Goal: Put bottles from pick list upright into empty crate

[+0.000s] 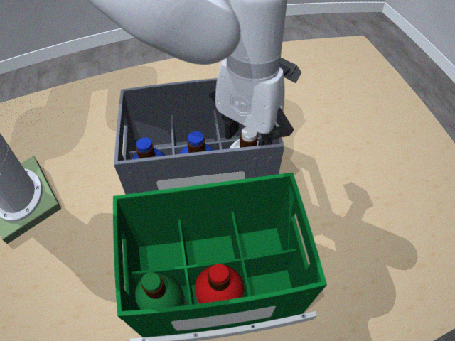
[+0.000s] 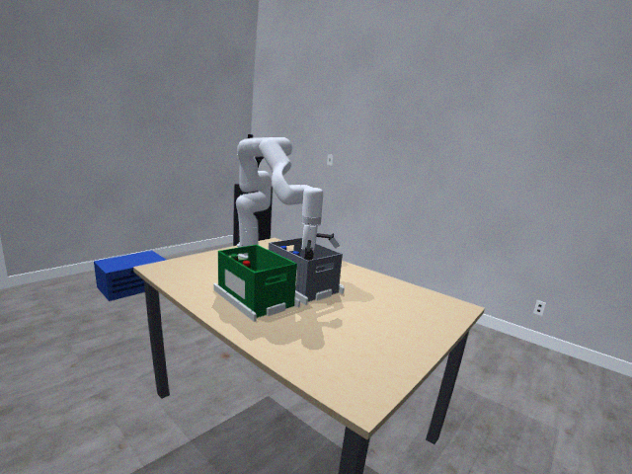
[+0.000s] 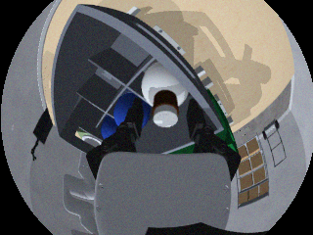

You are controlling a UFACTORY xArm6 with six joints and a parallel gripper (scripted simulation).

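Bottle with white cap and white shoulder [image 1: 249, 136] [image 3: 165, 117]: stands upright in the dark gray crate [image 1: 165, 159] [image 2: 319, 285] [image 3: 119, 26], in the end compartment of the row nearest the green crate [image 1: 116, 256] [image 2: 258, 290] [image 3: 216, 105]. The tool [image 1: 248, 133] [image 2: 308, 252] [image 3: 165, 106] is open and grips nothing. It points downward inside the gray crate, with one finger on each side of the bottle's brown neck. In the wrist view, a gap separates each finger from the cap.

Two blue-capped bottles occupy the same row: the middle blue-capped bottle [image 1: 195, 138] is in the adjacent compartment, and the end blue-capped bottle [image 1: 144, 144] is in the compartment at the opposite end. Both are upright.

The green crate is near the gray crate, long side facing long side. It contains a green-capped bottle [image 1: 152, 281] in an end compartment and a red-capped bottle [image 1: 219, 275] [image 2: 246, 264] in the adjacent middle compartment. Both are upright in the row away from the gray crate.

Both crates sit level on the bench [image 1: 367, 128] [image 2: 356, 326] [image 3: 235, 29]. A pale rail [image 1: 256, 326] [image 2: 237, 301] runs along the green crate's outer long side. The white arm [image 1: 253, 33] [image 2: 273, 153] reaches over the gray crate.
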